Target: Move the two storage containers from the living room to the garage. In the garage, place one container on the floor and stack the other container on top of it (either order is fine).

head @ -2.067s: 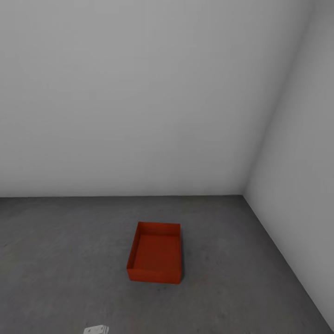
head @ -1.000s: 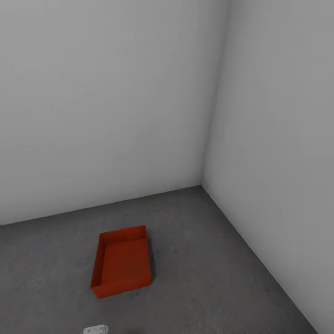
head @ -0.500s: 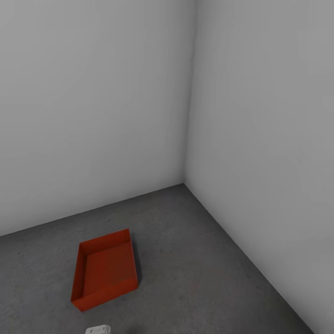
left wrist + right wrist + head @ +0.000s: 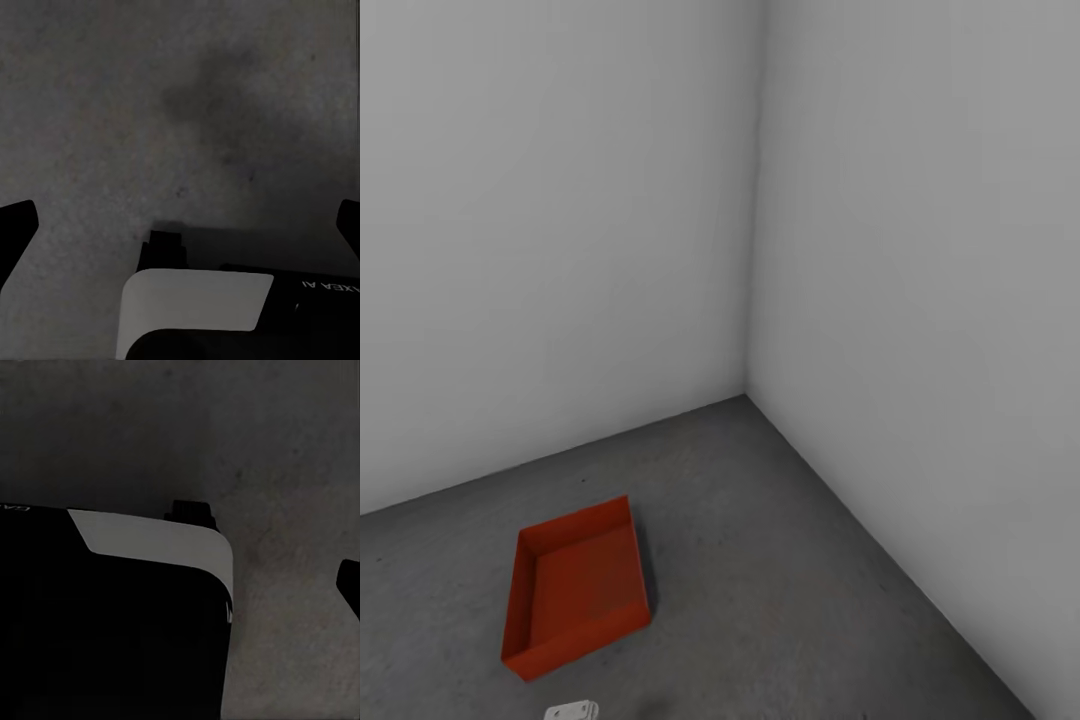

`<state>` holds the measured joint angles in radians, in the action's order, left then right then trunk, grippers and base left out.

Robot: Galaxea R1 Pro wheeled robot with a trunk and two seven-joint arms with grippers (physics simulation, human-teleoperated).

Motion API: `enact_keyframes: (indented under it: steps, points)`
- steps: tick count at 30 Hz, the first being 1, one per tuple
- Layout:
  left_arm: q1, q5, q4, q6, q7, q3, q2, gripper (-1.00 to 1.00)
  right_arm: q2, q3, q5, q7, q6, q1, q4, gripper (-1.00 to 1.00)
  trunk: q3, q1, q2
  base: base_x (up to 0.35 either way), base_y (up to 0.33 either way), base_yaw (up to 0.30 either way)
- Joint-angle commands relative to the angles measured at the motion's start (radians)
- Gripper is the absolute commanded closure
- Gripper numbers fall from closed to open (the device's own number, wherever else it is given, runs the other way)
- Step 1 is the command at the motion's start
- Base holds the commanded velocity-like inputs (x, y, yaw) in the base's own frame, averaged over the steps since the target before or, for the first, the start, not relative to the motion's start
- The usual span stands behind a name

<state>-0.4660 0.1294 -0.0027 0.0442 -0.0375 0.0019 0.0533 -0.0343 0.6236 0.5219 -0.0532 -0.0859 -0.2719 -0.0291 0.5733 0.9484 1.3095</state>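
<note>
One red-orange storage container point(image 4: 576, 586) sits open side up on the dark grey concrete floor point(image 4: 780, 560) of the garage, near the corner of two white walls. It is empty, and it lies at the lower left of the head view. My left gripper point(image 4: 180, 225) hangs over bare floor, open, its dark fingertips point(image 4: 16, 231) far apart with nothing between them. My right gripper point(image 4: 184, 589) also points at the floor; one fingertip point(image 4: 350, 583) shows at the frame edge, far from the middle, so it is open.
Two plain white walls point(image 4: 560, 250) meet in a corner point(image 4: 748, 392) behind the container. My own base shows as a white and black body point(image 4: 150, 607) under both wrists, and a small white part point(image 4: 571, 712) shows at the head view's lower edge.
The head view has swung to the right, so the wall corner and the container sit further left in the picture. The container itself has not moved on the floor.
</note>
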Motion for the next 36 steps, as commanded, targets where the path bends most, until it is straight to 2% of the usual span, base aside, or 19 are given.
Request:
enact_keyframes:
  steps: [1,36]
  points:
    - [0.000,0.010,0.000,0.005,-0.004,0.000,0.000,-1.00,0.000,0.008,0.010,0.001,-0.006,-0.001,-0.003,-1.00,0.001,0.000,0.000,0.000,0.000,-0.235]
    - [0.000,0.010,0.000,0.005,-0.004,0.000,0.000,-1.00,0.002,0.007,0.013,0.011,-0.002,0.011,-0.003,-1.00,-0.014,0.000,0.000,0.000,0.000,-0.286]
